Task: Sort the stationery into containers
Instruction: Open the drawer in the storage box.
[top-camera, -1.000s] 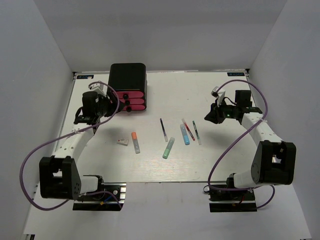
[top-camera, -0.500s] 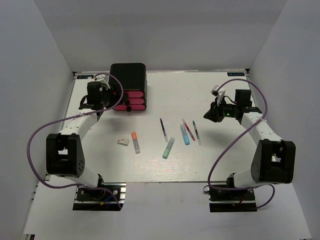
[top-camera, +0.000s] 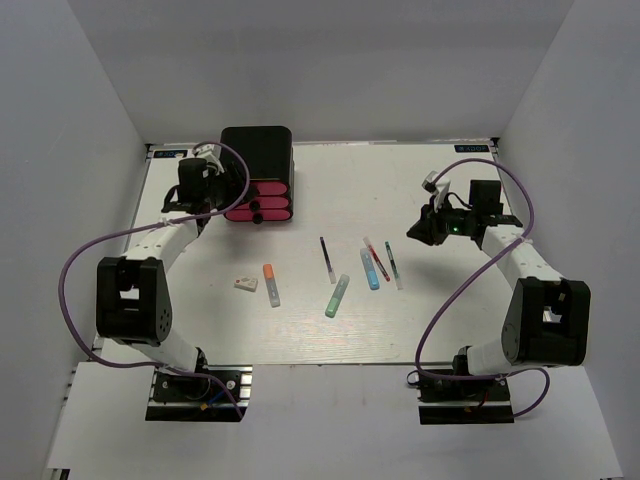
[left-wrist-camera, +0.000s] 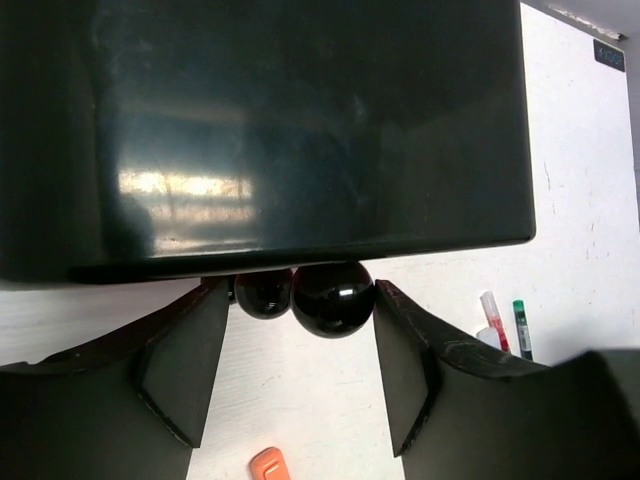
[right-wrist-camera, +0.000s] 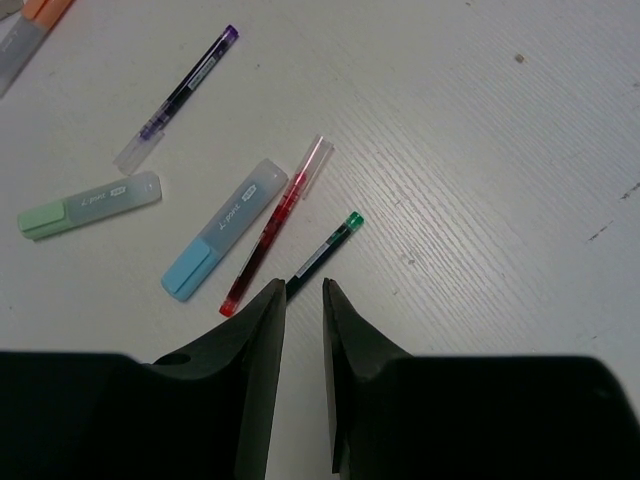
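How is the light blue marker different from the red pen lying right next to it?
The light blue marker is short and thick; the red pen is longer and much thinner. The marker has a solid blue cap end and a frosted grey body, whereas the pen's barrel is see-through with red inside. Both lie flat on the white table, side by side and slanted much the same way.

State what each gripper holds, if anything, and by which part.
Nothing is held. The left gripper has open jaws flanking the drawer knob without closing on it; the right gripper hangs nearly shut above the pens, empty.
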